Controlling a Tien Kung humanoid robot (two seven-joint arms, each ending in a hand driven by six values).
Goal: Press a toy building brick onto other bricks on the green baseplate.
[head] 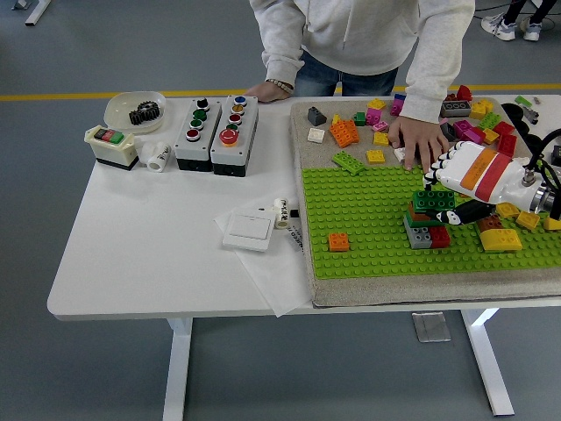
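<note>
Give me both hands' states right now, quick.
Left hand: not in view.
Right hand: fingers closed on the dark green brick, which sits atop the brick stack on the green baseplate.

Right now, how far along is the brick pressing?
Done: a small brick stack of grey, red and brown bricks stands on the green baseplate. In hand: the right hand grips a green brick sitting on top of that stack. Left: I cannot tell whether it is fully seated; the hand has not let go.
</note>
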